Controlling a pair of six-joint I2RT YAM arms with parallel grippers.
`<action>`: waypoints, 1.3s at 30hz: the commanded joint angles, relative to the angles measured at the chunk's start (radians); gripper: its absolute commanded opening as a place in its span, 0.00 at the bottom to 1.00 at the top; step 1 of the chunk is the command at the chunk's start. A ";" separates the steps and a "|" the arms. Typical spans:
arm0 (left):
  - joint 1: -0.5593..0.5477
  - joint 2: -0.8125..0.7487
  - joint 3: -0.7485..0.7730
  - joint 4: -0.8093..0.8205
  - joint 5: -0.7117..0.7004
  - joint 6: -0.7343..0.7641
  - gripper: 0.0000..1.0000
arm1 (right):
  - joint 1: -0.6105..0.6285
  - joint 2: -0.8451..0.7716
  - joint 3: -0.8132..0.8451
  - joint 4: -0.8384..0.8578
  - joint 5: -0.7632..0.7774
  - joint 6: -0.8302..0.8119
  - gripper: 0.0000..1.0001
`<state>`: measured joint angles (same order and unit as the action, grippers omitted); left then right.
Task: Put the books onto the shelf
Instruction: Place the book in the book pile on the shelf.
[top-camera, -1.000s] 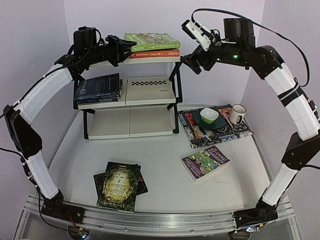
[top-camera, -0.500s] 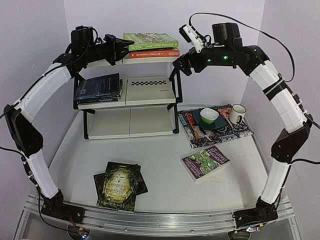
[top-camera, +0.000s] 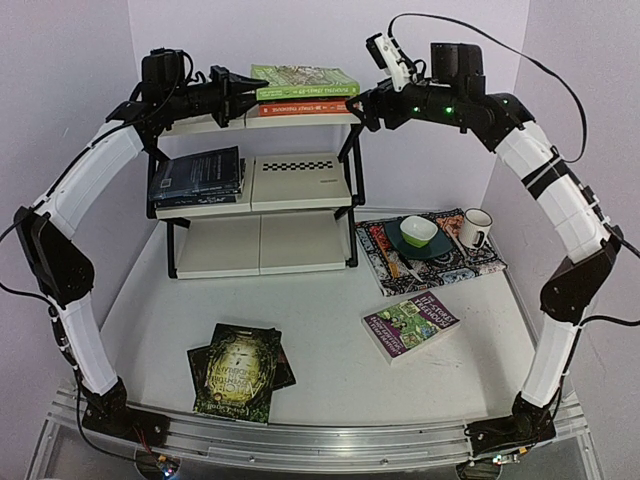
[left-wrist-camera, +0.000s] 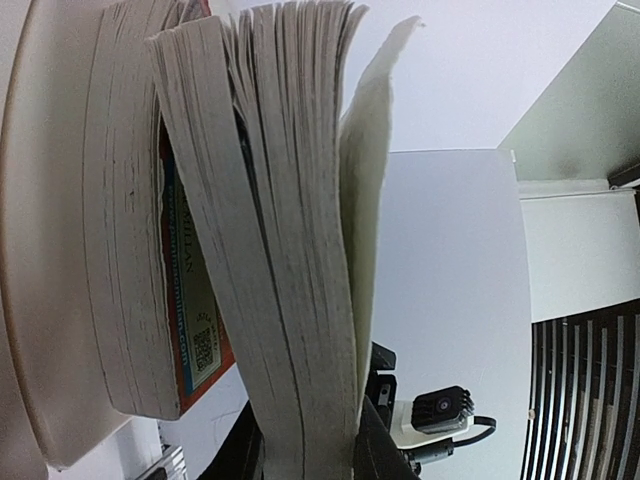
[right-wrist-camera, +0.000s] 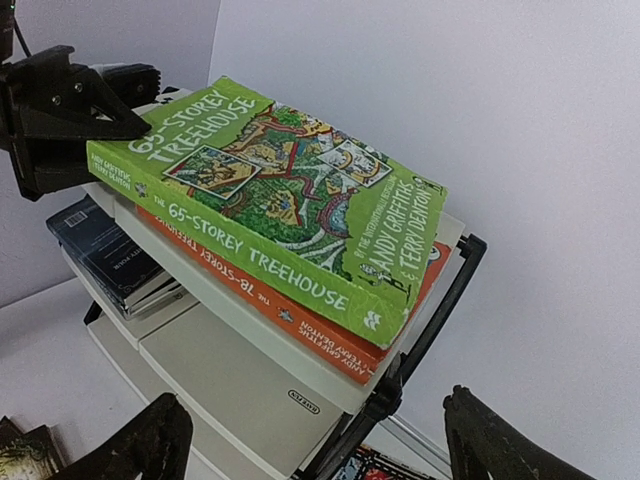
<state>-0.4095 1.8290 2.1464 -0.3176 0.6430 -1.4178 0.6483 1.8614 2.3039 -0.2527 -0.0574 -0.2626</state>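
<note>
From overhead, you have the green book (top-camera: 305, 80) lying flat on the orange book (top-camera: 312, 105) on the top tier of the shelf (top-camera: 300, 178), toward its right end. Your left hand (top-camera: 243, 92) reaches along that tier from the shelf's left end to meet the green book's left end, which reads as squaring it on the stack before letting go. Your right hand (top-camera: 368, 108) hangs just off the shelf's right end, level with the stack, probably posted there as a stop or a steadying side. The dark blue books (top-camera: 198, 175) sit at the left of the middle tier. A dark green-gold pile (top-camera: 238, 370) near the front edge of the bench (top-camera: 330, 410) and a purple book (top-camera: 410, 325) toward its right edge are yet to be shelved. The left wrist view gives you what overhead hides: the left hand's fingers (left-wrist-camera: 375, 460) are closed narrowly on the green book's page block. Its cover flares loose on one side and the orange book lies against it on the other. The right wrist view settles the other hand: its fingers stand wide apart with nothing between them, short of the stack. It also shows you the stack reaching about to the top tier's right end, with the left hand clamped on the far corner.
</note>
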 joint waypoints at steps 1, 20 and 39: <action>0.005 -0.015 0.085 0.074 0.052 0.010 0.10 | -0.005 0.038 0.036 0.090 -0.024 0.022 0.86; 0.017 0.016 0.090 0.072 0.057 0.012 0.16 | -0.011 0.095 0.029 0.223 0.001 0.078 0.98; 0.023 0.036 0.102 0.072 0.045 0.011 0.20 | -0.009 0.144 0.006 0.417 0.029 0.145 0.98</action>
<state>-0.3969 1.8709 2.1803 -0.3405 0.6880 -1.4143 0.6399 2.0163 2.3100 0.0353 -0.0402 -0.1383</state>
